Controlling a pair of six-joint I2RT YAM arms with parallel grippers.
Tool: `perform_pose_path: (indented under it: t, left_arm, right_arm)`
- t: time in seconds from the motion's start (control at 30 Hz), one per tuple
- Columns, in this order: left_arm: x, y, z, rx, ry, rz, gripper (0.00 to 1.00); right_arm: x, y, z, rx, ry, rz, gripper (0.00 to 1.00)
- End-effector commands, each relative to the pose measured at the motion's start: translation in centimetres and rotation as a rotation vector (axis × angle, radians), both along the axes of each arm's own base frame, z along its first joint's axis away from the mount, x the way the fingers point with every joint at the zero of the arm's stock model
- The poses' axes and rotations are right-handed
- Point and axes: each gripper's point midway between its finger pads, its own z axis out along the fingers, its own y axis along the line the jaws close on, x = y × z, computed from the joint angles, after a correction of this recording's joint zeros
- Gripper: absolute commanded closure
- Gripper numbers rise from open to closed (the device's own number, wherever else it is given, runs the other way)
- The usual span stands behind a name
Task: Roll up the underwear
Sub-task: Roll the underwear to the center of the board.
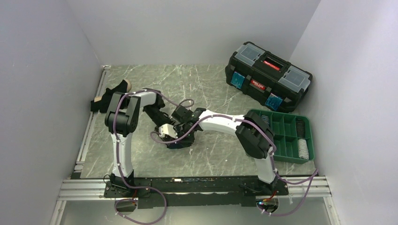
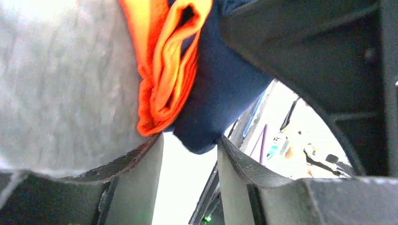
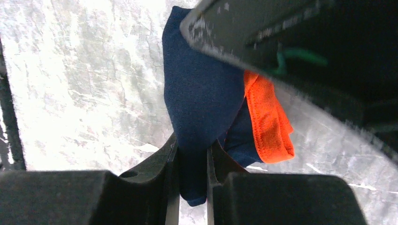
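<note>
Now, well left of the green tray (image 1: 288, 159), the navy underwear (image 3: 202, 93) lies bunched, long axis running out from the right gripper (image 3: 191, 145) clamped on its end; left gripper (image 2: 190, 138), jaws apart, brackets a tip.

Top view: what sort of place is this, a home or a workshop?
Probably a robot test cell in a lab: plain white walls box in a marble-patterned table, a left arm and right arm are bolted to a metal rail, and a toolbox and green tray sit nearby.
</note>
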Motion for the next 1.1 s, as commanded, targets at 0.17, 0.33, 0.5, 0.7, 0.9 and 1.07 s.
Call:
perform_pose_path:
  t: [0.17,0.33,0.5,0.7,0.9,1.07]
  left_arm:
    - [2.0,6.0,-0.5,0.095,-0.233,0.028,0.48]
    - [3.0,9.8,0.1,0.144,-0.287,0.158,0.48]
    - [4.1,13.8,1.3,0.213,-0.409,0.332,0.48]
    - [3.8,16.5,2.7,0.272,-0.628,0.486,0.48]
    - [2.2,14.7,5.7,0.182,-0.912,0.44,0.39]
    - [1.1,10.9,8.2,0.086,-1.13,0.294,0.32]
  right_arm:
    - [-7.8,-4.8,-3.7,-0.241,0.456,-0.025,1.0]
    - [-7.0,-4.2,-3.4,-0.235,0.53,-0.048,1.0]
    - [-5.9,-3.6,-2.9,-0.234,0.614,-0.068,1.0]
    - [-4.2,-2.7,-2.7,-0.232,0.736,-0.091,1.0]
    - [-2.7,-2.2,-2.9,-0.218,0.86,-0.141,1.0]
    - [-2.7,-2.0,-3.8,-0.225,0.922,-0.149,1.0]
